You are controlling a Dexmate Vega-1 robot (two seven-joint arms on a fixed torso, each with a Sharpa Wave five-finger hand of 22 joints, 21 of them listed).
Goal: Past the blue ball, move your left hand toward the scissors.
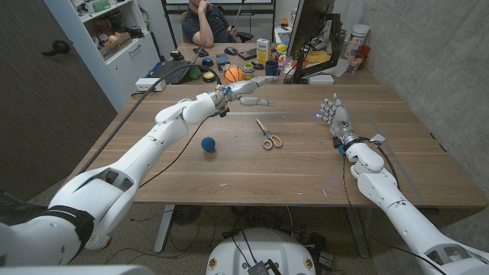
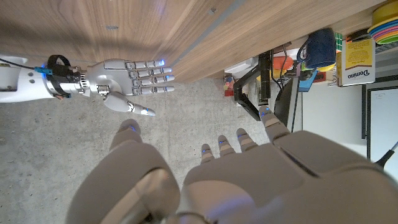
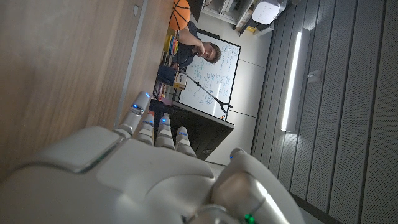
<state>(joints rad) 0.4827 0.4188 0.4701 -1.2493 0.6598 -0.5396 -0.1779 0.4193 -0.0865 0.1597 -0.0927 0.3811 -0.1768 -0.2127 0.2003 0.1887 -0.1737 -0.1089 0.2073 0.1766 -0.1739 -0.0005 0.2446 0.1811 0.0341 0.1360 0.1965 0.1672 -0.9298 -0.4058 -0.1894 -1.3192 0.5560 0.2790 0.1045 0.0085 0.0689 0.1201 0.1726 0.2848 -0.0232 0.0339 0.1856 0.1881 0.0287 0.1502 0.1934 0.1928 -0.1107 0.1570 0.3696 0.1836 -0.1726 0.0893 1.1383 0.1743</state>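
Beyond table, "Domino" box

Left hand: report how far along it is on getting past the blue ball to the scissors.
Done: in the head view the left hand is already farther across the table than the blue ball, open and holding nothing. In hand: it hovers high, about over the scissors. Left: bringing it down toward the scissors. The right hand waits open on its own side.

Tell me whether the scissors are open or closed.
Closed, or nearly so: in the head view the scissors lie flat on the table, blades together in one thin line, yellow handles side by side.
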